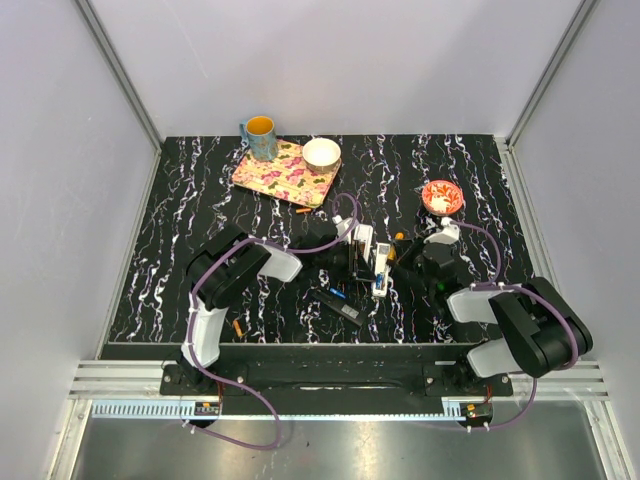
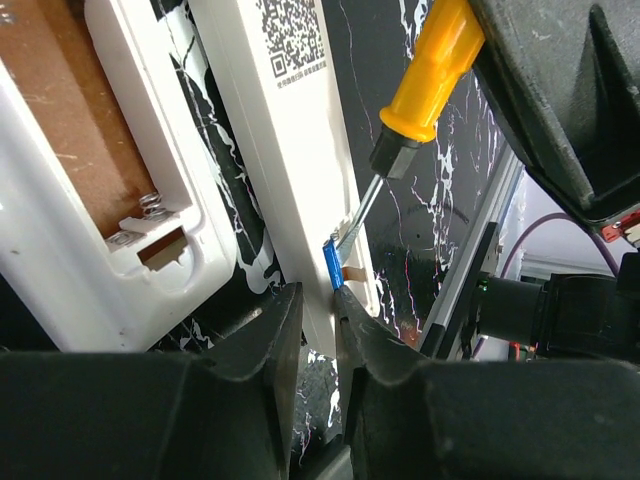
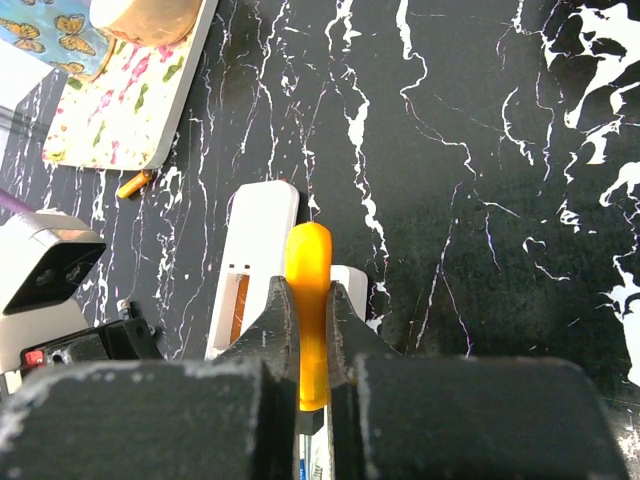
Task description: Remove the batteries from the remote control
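The blue battery [image 2: 333,268] is in view in the open bottom end of the white remote [image 2: 290,130]. A short blue sliver shows, where the tip of the screwdriver [image 2: 432,70] meets it. In the top view a small blue patch shows at that spot, and a blue fleck by the black bar [image 1: 345,308] is too small to name. The tabletop [image 1: 200,190] is black with white marbling, boxed in by pale walls on metal rails. At 11 o'clock lies a floral tray [image 1: 280,175] with a blue mug [image 1: 260,137] and a white bowl [image 1: 322,153] at its far edge, and at 1 o'clock a red bowl [image 1: 442,195]. An orange battery [image 1: 237,327] lies loose at 8 o'clock by the left arm, and a second orange battery [image 1: 303,211] at the tray's 5 o'clock corner. An open remote [image 2: 40,270] lies beside the white one, springs showing. The left gripper [image 2: 320,305] has its jaws pinched on the white remote's bottom end (the narrow gap is filled by casing). The right gripper [image 3: 308,290] has its jaws clamped on the screwdriver's orange handle.
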Robot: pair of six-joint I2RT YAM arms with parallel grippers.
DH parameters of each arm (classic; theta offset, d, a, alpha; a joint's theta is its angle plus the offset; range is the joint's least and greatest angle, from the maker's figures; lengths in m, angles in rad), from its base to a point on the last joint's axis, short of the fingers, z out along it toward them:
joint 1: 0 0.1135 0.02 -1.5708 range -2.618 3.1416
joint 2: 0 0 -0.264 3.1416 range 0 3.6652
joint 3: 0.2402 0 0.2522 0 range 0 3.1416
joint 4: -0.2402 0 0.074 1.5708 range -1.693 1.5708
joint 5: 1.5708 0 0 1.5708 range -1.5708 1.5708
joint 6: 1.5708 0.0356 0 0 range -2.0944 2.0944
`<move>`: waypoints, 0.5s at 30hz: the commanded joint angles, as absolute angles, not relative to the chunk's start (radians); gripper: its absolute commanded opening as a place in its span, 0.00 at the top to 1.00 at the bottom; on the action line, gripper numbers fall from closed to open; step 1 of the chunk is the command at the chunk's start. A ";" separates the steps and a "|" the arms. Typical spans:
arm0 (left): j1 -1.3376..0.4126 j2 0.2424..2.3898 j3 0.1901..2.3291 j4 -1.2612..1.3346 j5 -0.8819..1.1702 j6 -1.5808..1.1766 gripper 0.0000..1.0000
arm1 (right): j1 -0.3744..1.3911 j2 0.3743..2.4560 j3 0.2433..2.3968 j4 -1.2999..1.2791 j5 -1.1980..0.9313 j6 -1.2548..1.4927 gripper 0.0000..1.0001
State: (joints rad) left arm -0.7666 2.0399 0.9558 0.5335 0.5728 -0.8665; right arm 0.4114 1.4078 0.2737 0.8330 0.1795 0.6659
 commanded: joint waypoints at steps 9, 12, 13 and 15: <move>-0.799 2.062 0.948 0.681 0.626 -0.948 0.78 | 0.454 1.468 0.321 0.831 0.190 0.727 1.00; -0.801 2.069 0.951 0.692 0.630 -0.954 0.78 | 0.456 1.468 0.322 0.825 0.161 0.765 1.00; -0.801 2.069 0.951 0.695 0.629 -0.954 0.78 | 0.454 1.476 0.325 0.824 0.152 0.784 1.00; -0.799 2.072 0.956 0.692 0.630 -0.953 0.78 | 0.454 1.482 0.324 0.827 0.118 0.807 1.00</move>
State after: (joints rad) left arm -0.7727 2.0529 0.9417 0.5804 0.5842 -0.9279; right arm 0.4316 1.4601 0.2974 0.8318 0.2169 0.7036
